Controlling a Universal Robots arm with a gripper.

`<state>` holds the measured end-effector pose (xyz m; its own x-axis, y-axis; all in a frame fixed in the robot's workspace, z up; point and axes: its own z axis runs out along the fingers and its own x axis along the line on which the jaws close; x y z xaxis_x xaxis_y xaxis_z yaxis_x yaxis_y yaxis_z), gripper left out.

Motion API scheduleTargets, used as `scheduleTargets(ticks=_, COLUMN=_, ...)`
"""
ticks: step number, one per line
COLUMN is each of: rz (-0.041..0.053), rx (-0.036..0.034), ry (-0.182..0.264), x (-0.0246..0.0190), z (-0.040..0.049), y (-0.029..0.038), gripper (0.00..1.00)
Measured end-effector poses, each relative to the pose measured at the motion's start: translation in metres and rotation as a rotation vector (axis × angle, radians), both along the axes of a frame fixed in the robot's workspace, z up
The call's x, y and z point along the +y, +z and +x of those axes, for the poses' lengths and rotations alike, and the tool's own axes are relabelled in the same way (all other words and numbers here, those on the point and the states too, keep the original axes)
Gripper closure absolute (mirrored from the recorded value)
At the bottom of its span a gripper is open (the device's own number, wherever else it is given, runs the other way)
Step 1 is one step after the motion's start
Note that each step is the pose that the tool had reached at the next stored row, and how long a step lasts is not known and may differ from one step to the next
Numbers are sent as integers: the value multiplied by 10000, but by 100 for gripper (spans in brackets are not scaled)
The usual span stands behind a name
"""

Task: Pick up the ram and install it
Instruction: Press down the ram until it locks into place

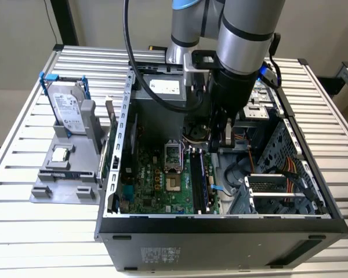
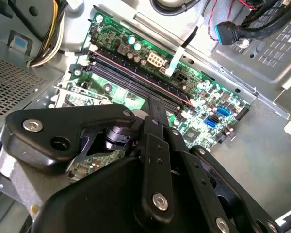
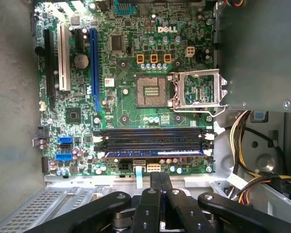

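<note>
Tool (image 3: 160, 178) being held over the memory slots of an open computer case (image 1: 220, 225) on a slatted table (image 1: 11, 174).
The tool's fingers are being kept pressed together, with nothing seen between them. The ram (image 3: 155, 153) is being shown lying along the slot nearest the motherboard (image 3: 121, 109) edge, just under the fingertips; whether they are touching it cannot be told.

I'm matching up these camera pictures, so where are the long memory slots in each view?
Exterior view: the memory slots run along the motherboard's edge on the exterior view's right, below the arm.
Second wrist view: dark parallel strips beside a white plug.
First wrist view: parallel strips near the processor socket.
Shared landmark: the green motherboard.
</note>
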<state>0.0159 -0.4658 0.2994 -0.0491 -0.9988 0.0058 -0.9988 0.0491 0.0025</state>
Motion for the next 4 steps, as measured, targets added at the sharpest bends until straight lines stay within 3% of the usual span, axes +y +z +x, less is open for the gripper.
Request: scheduleTargets(ticks=4, rz=0, rx=0, ry=0, x=0, z=0, y=8, gripper=100)
